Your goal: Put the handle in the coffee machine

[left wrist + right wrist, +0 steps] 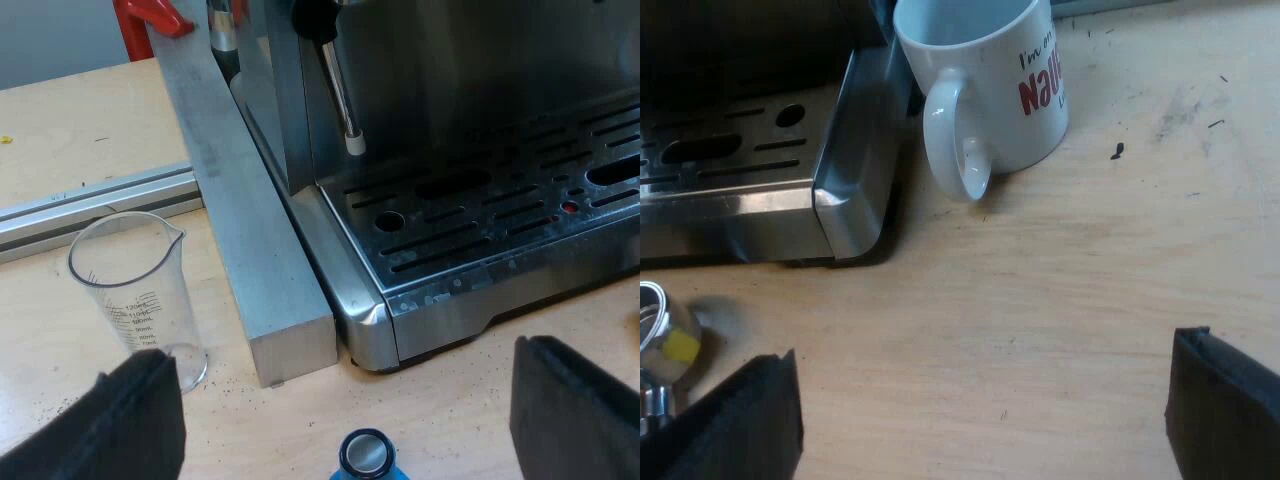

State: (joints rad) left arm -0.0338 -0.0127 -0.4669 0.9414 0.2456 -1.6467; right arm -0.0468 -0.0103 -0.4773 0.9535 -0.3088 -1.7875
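The espresso machine (pixel 470 120) stands close ahead, with its slotted drip tray (pixel 500 215) and a thin steam wand (pixel 340 95) hanging over the tray. My left gripper (pixel 350 412) is open low over the table before the machine's corner, just above a blue tamper (pixel 366 455). Near one of its fingers (pixel 125 425) stands a clear measuring glass (pixel 135 290). My right gripper (pixel 980 415) is open over bare wood near the machine's other corner (pixel 845 190). A shiny round metal part of the holder (pixel 660 340) lies by one finger (pixel 735 425); its handle is hidden.
A white mug (pixel 990 80) with red lettering stands against the drip tray's side. A thick aluminium bar (pixel 245 240) runs along the machine's flank, with a rail (pixel 90 205) behind the glass. Something red (pixel 150 15) sits at the bar's far end. Coffee grounds speckle the wooden table (pixel 1060 300).
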